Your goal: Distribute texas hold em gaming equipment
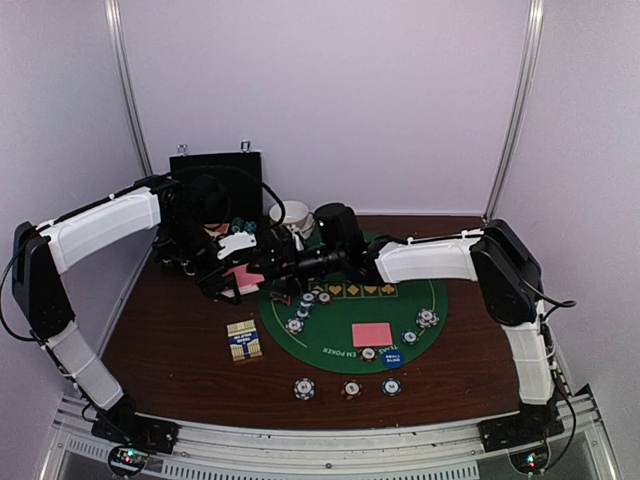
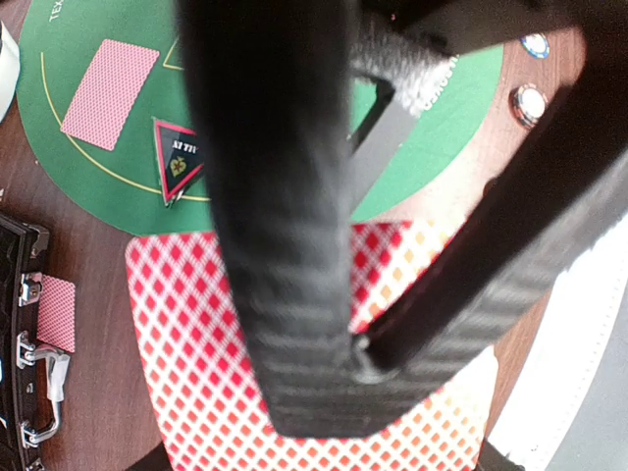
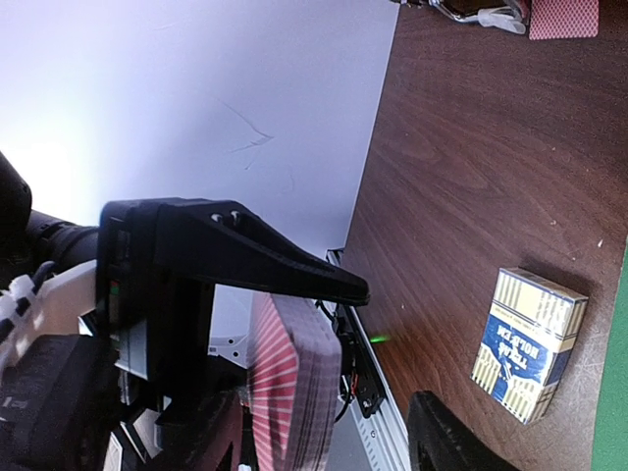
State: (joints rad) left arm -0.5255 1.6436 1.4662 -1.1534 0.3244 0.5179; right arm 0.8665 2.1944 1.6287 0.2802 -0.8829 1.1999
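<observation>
Brown table [image 1: 180, 340], green mat [image 1: 340, 345]: left claw [image 1: 238, 276] and right claw [image 1: 283, 266] meet above the mat's far left edge. Left wrist: left claw pinches the deck [image 2: 196, 343]. Right wrist: right claw spread, the deck's edge between its fingers, seemingly untouched.

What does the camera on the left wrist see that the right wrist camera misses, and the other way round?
Only the left wrist view: a single card lying face down on the green mat, a red-edged triangle token near it, and two chips at the top right. Only the right wrist view: the card box resting on the brown table, and the pale wall. Both: the pink-backed deck held in the left fingers, back-on in one and edge-on in the other.
</observation>
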